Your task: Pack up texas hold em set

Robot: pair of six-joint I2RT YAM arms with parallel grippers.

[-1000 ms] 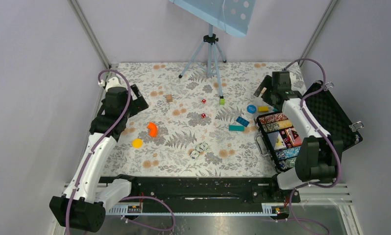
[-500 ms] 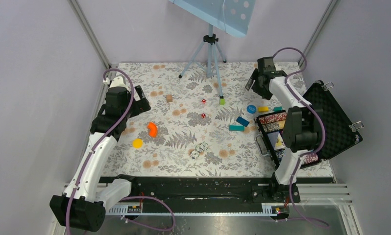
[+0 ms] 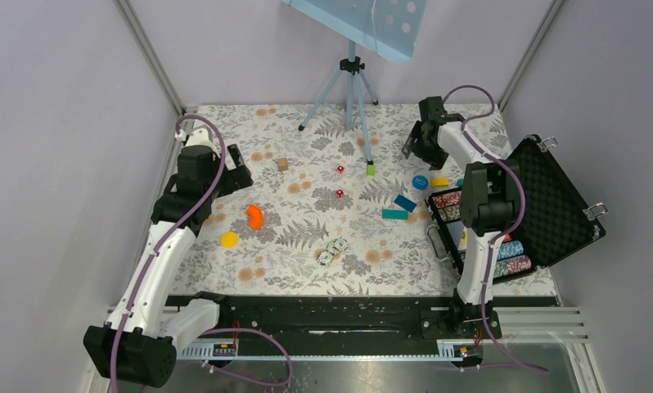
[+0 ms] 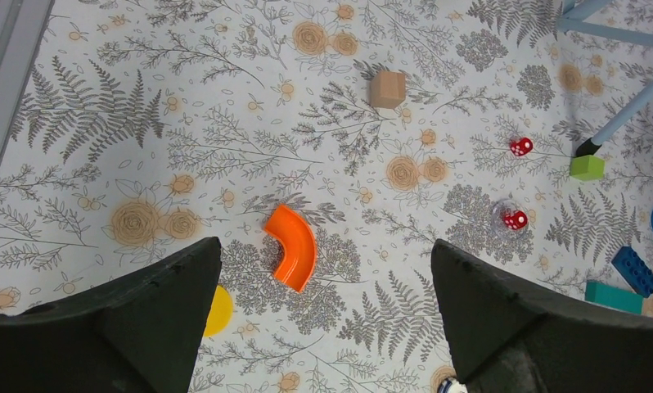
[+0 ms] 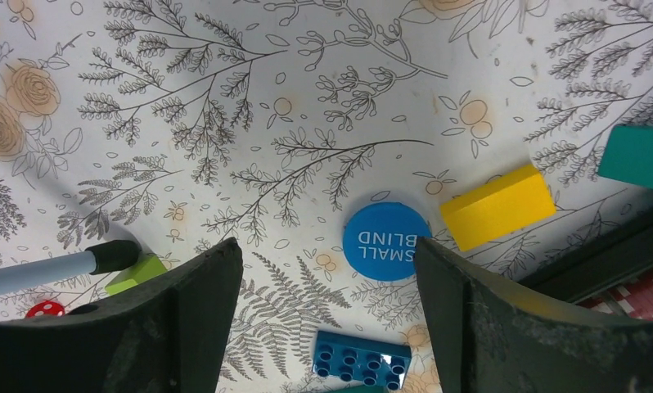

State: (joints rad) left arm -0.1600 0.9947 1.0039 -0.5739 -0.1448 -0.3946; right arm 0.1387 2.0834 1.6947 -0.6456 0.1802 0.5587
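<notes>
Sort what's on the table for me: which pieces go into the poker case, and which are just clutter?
Belongs: black foam-lined briefcase with its chip rows; round blue SMALL BLIND disc; round yellow disc; two red dice.
Clutter: orange curved piece; tan cube; green cube; blue studded brick; two teal bricks; yellow block.

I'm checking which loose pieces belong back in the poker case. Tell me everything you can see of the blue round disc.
The blue disc is small, flat and round, plastic-looking, with white lettering SMALL BLIND that reads upside down in the right wrist view. It lies face up on the floral table cover, just outside the open case. A yellow block sits right by its edge; whether they touch is unclear. The right tool hovers above it, jaws open, not touching it.
</notes>
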